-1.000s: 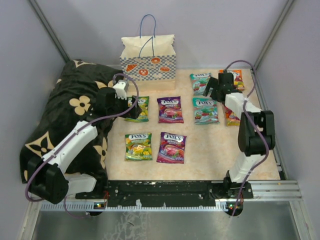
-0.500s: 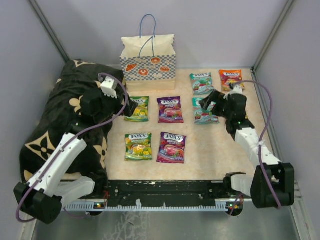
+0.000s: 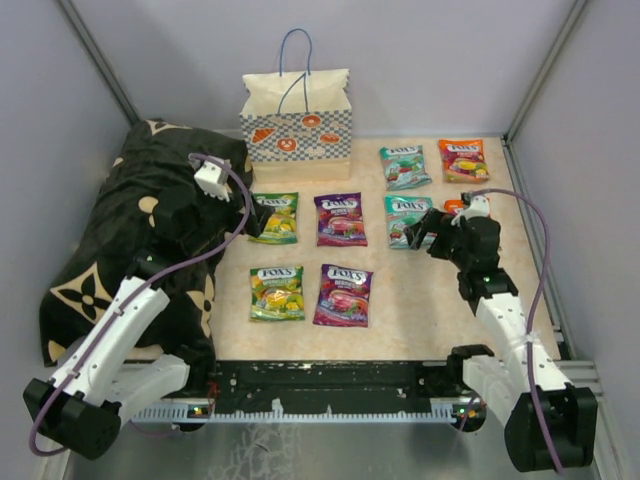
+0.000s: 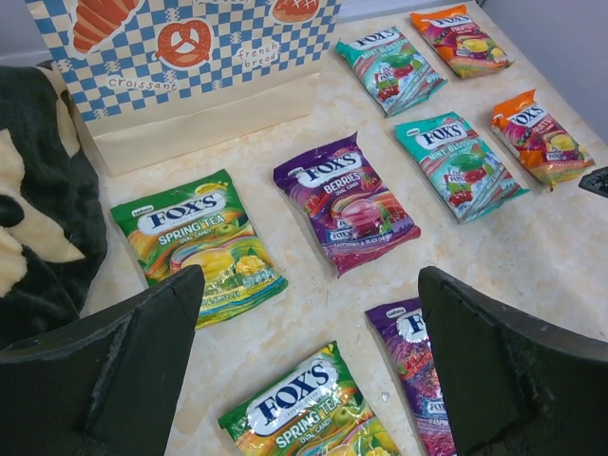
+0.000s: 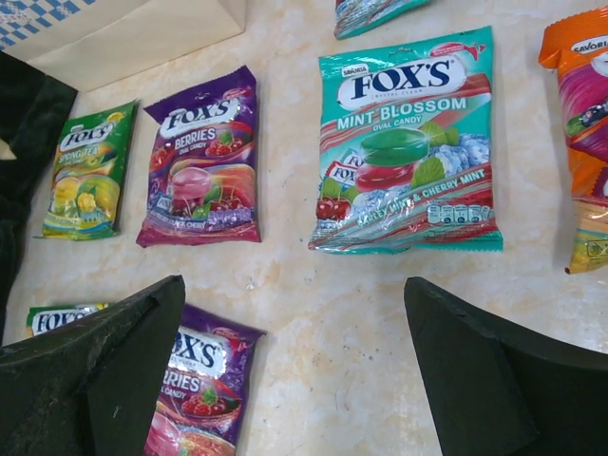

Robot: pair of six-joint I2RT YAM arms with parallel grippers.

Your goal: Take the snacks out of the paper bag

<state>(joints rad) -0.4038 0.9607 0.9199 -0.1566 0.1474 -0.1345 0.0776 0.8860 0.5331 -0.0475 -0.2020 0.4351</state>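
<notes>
The cream paper bag (image 3: 296, 115) with its blue checkered band stands upright at the back, also in the left wrist view (image 4: 190, 66). Several FOX'S snacks lie flat on the table: green (image 3: 275, 217), purple (image 3: 340, 219), green (image 3: 277, 292), purple (image 3: 343, 295), teal (image 3: 403, 166), teal (image 3: 408, 218), orange (image 3: 463, 159). My left gripper (image 3: 252, 222) (image 4: 313, 380) is open and empty, above the green packets (image 4: 198, 245). My right gripper (image 3: 422, 234) (image 5: 294, 380) is open and empty, hovering near the teal packet (image 5: 408, 142); it partly hides another orange packet (image 5: 579, 133).
A black flower-patterned cushion (image 3: 130, 230) fills the left side, under my left arm. Grey walls close in the back and sides. A black rail (image 3: 330, 385) runs along the near edge.
My right arm has drawn back from the far right corner toward the near side, uncovering the orange packet there. My left gripper has shifted slightly left and back. Both stay empty.
</notes>
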